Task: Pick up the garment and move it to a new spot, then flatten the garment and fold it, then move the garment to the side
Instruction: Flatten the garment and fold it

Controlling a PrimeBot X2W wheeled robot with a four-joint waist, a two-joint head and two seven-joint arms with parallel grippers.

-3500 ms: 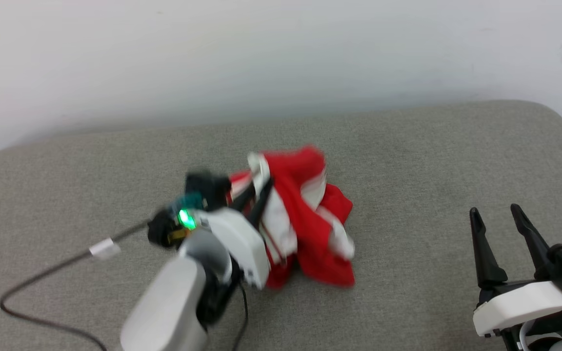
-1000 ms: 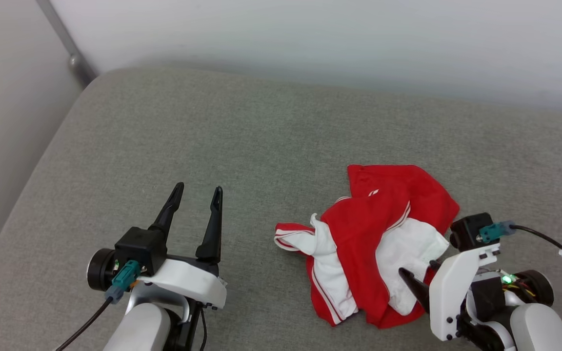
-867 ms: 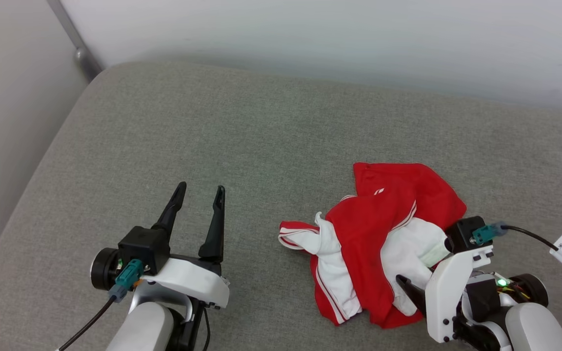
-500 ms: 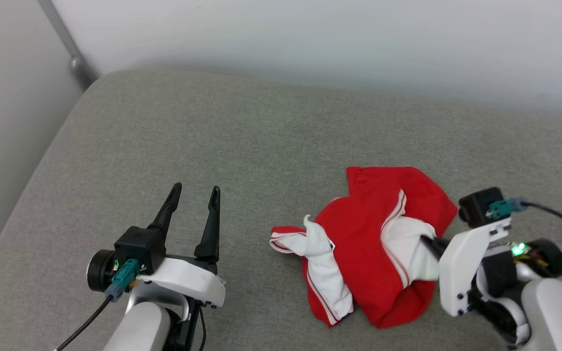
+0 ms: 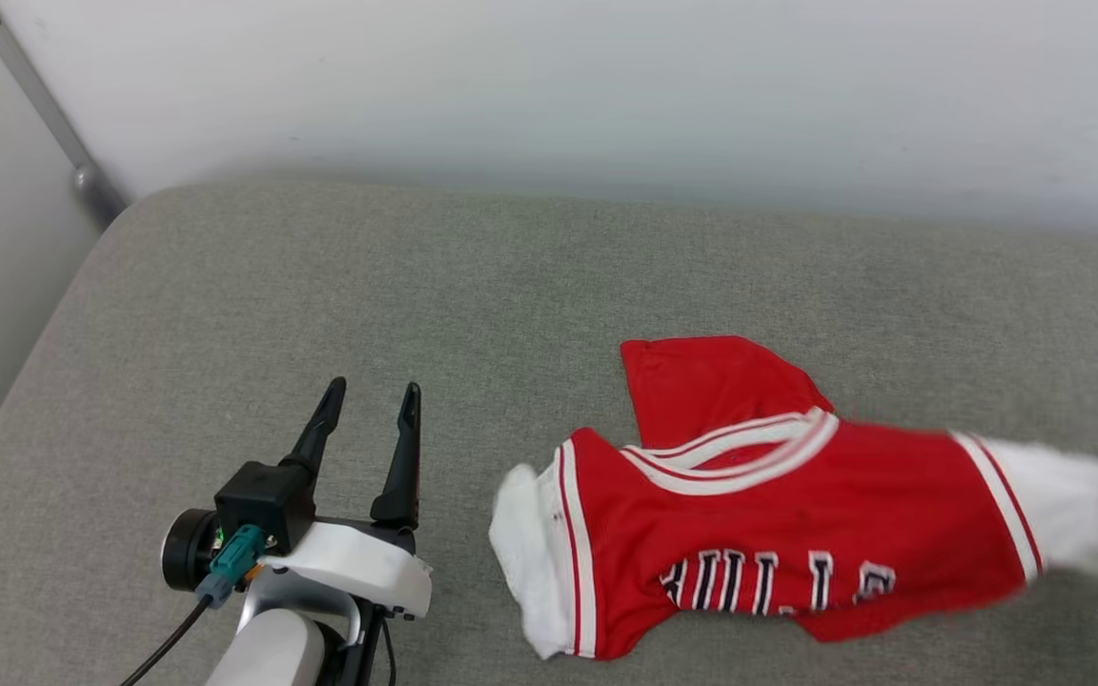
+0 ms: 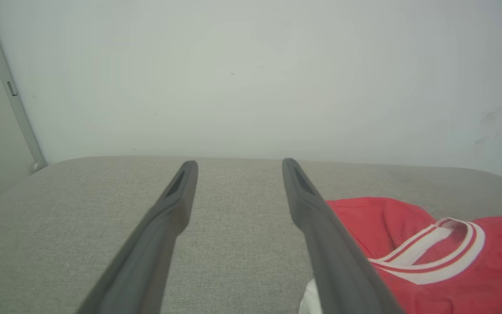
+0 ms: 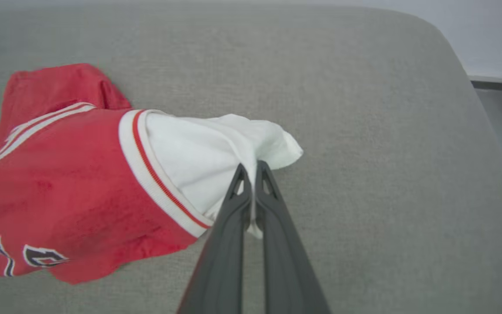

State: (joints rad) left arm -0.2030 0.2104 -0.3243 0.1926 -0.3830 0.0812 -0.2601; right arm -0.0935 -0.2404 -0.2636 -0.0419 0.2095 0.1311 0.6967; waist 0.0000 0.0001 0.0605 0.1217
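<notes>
In the head view the shirt (image 5: 778, 534) is smeared at the sleeve near the right edge. The right wrist view cuts off the shirt at its left edge, letters too. The right gripper (image 7: 252, 171) hides the bit of sleeve it pinches.

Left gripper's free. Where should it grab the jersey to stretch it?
Probably the near white sleeve, coming in from the left end of the jersey: it lies bunched closest to the left gripper, opposite the far white sleeve the right gripper pinches.
</notes>
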